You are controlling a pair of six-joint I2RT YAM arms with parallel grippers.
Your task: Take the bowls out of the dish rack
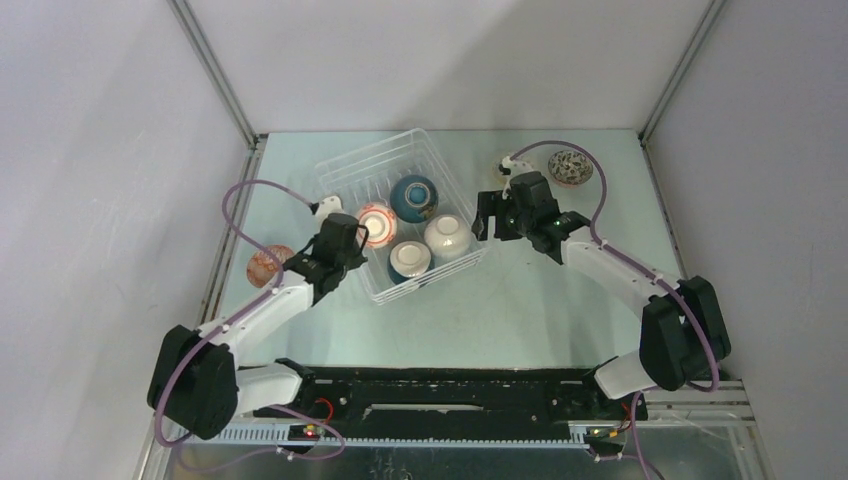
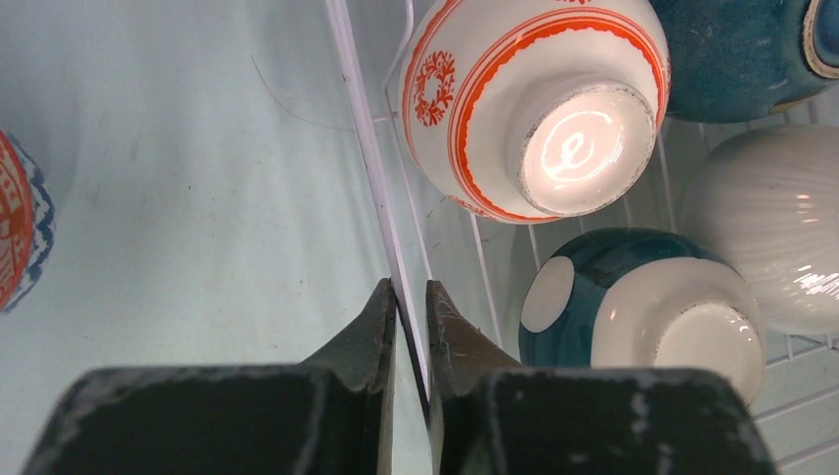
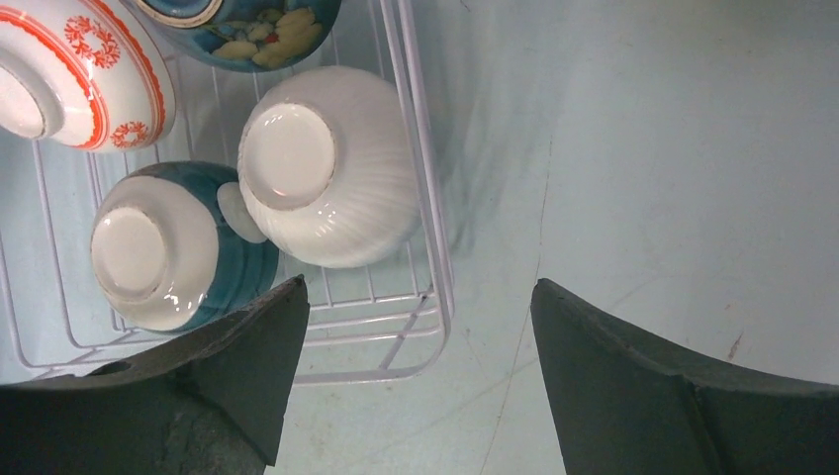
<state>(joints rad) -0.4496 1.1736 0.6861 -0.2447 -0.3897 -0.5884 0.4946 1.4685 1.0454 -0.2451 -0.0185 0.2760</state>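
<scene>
**Three bowls out, four left in the rack**

The job looks nearly half done, by my count. Three bowls stand out on the surface (image 1: 520, 310): a red patterned bowl (image 1: 268, 266) off to the outer side of the left tool (image 2: 411, 297), a speckled bowl (image 1: 570, 167) well behind the right tool (image 3: 416, 297), near the far corner, and one partly hidden behind the right tool. Four more sit inside the rack (image 1: 350, 175), all upside down with their foot rings showing, so most of the work is yet to come.

The left tool is closed down on the rack itself. Its two fingers are drawn nearly together with the thin white rim wire running between them, and no bowl is in its hold. Just ahead of it, inside the wire, lies the red-ringed bowl (image 2: 534, 99), and beside that, farther from the tool, the teal and white bowl (image 2: 633, 307).

The right tool hangs wide open and holds nothing. It hovers over the rack's corner, with bare surface under its right finger. Just ahead of its left finger is the white ribbed bowl (image 3: 331, 168), leaning against the teal and white one. The dark blue bowl (image 1: 413, 197), with pale flowers on its side, is farthest from both tools.

The bowls are small, round and glossy, and they catch the light on their bases. The rack is a square white wire basket, set at an angle to the arms.
</scene>
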